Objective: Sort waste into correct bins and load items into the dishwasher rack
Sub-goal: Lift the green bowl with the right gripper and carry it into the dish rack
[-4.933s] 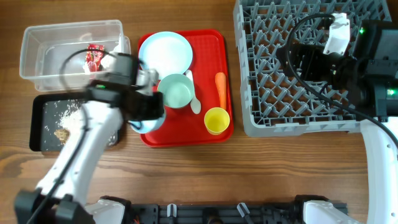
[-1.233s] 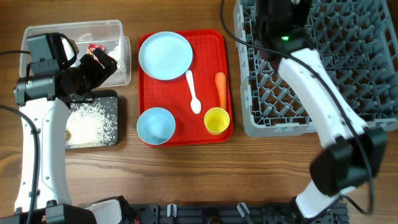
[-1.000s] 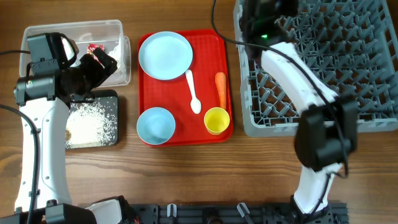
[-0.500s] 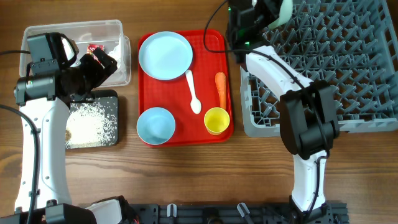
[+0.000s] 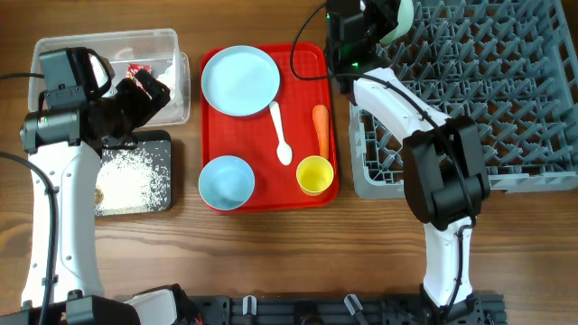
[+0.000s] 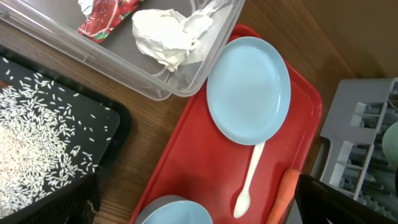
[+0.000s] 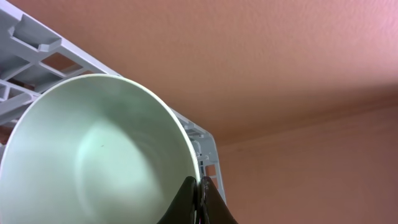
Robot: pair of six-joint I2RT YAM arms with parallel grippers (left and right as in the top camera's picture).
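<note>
Pinching the mint bowl (image 7: 99, 168) by its rim, the right gripper (image 7: 198, 196) had its two fingers drawn tight together on the thin edge, the bowl's hollow tipped toward the wrist camera and held up at the far left corner of the dishwasher rack (image 5: 506, 90). Whether it touched any peg could not be told. The bowl looked light, stiff and smooth – easy to lift, but likely slick. With only one spot on the lip gripped it could probably pivot or slip, so the rim seemed the right place to hold only if the bowl was lowered gently between the pegs. The left gripper (image 5: 149, 90) hung with its jaws spread wide and nothing in them, over the near right corner of the clear tub (image 5: 63, 68), which held the red wrapper (image 6: 102, 15) and the white tissue (image 6: 165, 31). Just near of it the black tray (image 5: 165, 167) carried the rice (image 5: 131, 176). On the red tray (image 5: 302, 86) lay the plate (image 5: 239, 81), the spoon (image 5: 281, 134), the carrot (image 5: 321, 129), the blue bowl (image 5: 226, 181) and the yellow cup (image 5: 314, 174), the spoon's handle meeting the plate's rim. Everything stood on a wooden table (image 5: 271, 253) with visible grain; beyond the rack the right wrist view showed only a plain salmon-toned surface – wall or ceiling, I could not tell.
</note>
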